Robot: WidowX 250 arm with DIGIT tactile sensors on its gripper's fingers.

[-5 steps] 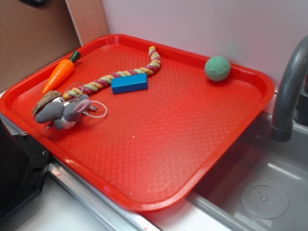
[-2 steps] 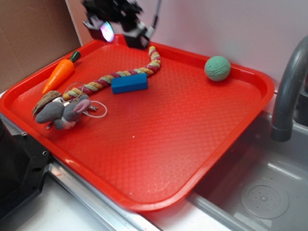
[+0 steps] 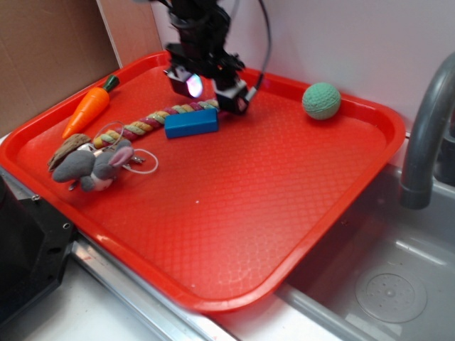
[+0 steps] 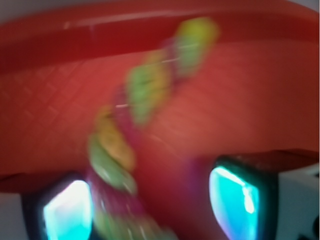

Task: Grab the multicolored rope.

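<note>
Two fingers of the gripper (image 3: 207, 90) standing apart, hanging over the far curled end of the multicolored rope (image 3: 153, 121), nothing clamped. Lying diagonally across the back left of the red tray (image 3: 284, 206), just behind a blue block (image 3: 191, 122), frayed end near a grey plush mouse (image 3: 94, 168). Running blurred between both fingertips (image 4: 67, 210) in the wrist view.

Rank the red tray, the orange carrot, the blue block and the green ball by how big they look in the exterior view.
1. red tray
2. orange carrot
3. blue block
4. green ball

Carrot and block look close.
</note>
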